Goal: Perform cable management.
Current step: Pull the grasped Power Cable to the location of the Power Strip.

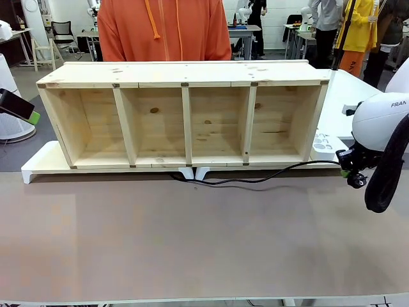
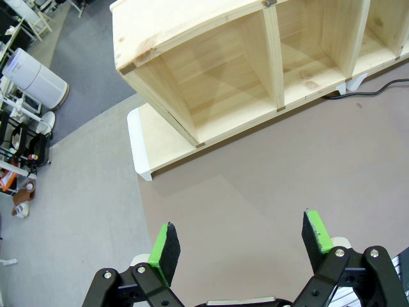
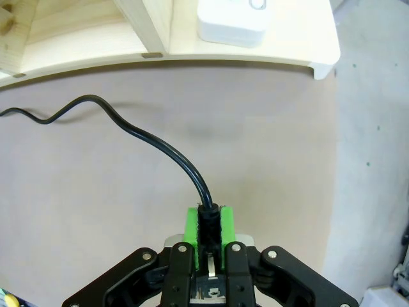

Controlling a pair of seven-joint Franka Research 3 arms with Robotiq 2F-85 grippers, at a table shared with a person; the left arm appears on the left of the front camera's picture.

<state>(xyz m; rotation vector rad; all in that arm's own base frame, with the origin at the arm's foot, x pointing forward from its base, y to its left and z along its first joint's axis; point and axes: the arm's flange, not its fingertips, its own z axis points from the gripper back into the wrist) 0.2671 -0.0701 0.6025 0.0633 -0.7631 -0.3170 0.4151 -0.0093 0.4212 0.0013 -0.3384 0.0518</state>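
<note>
wood shelf [image 1: 185,73] w/ 4 bays on white riser [image 1: 38,167]; white pwr strip [image 1: 326,146] at right end

Bright, even, sharp; fisheye-bent wrist views

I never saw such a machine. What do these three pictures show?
Two robot arms work at a brown table, opposite a person in orange. The front view looks across the table from between the arms. The other two views come from cameras on each arm's wrist. On the table a white stand carries a wooden shelf and a white power strip. The left tool is open and holds nothing. The right tool is shut on the end of a black cable, which trails toward the shelf.
</note>
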